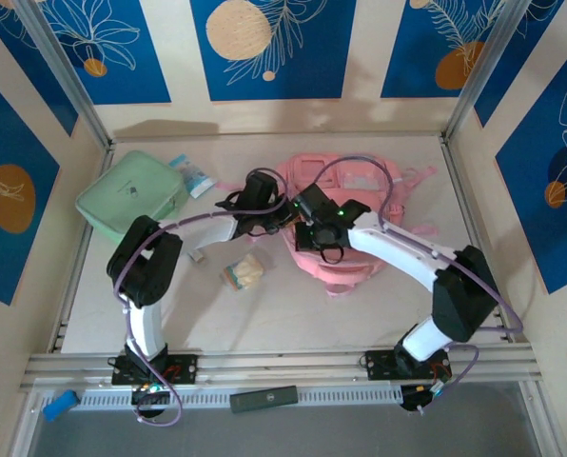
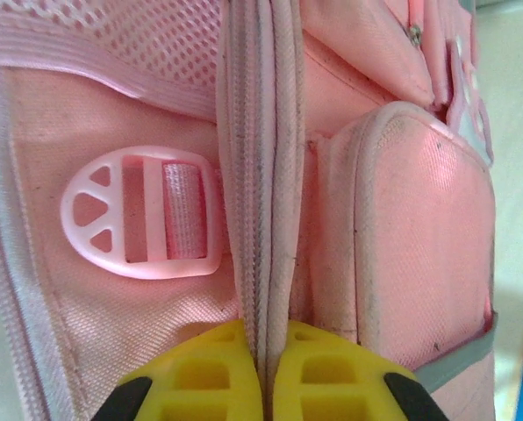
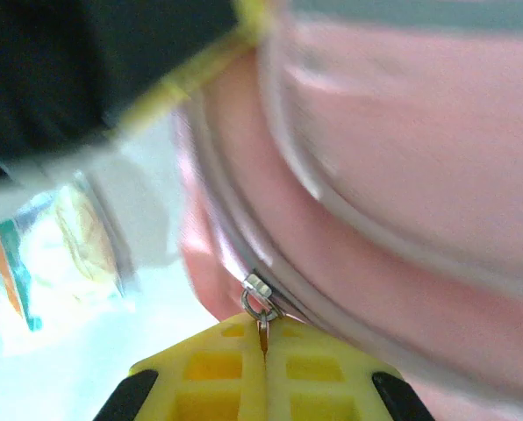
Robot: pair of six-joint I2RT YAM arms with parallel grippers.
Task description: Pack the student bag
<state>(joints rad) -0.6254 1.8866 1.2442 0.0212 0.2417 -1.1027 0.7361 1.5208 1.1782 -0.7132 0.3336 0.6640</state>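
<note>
The pink student bag (image 1: 360, 195) lies at the back middle of the table. At its left side, my left gripper (image 1: 264, 211) is shut, its yellow fingers (image 2: 200, 381) pinching the bag's closed zip seam (image 2: 263, 175) between them. A pink plastic strap buckle (image 2: 143, 215) sits left of the seam and a front pocket (image 2: 419, 237) lies to its right. My right gripper (image 1: 314, 228) is at the bag's near left edge. It (image 3: 263, 340) is shut on the zip pull, just below the metal slider (image 3: 259, 287) on the bag's curved zip line.
A mint green case (image 1: 131, 195) lies at the back left, with a small blue-and-white packet (image 1: 194, 177) beside it. A clear snack packet (image 1: 244, 273) and a small grey item (image 1: 196, 255) lie in front of the left arm. A black bar (image 1: 264, 398) rests on the front rail.
</note>
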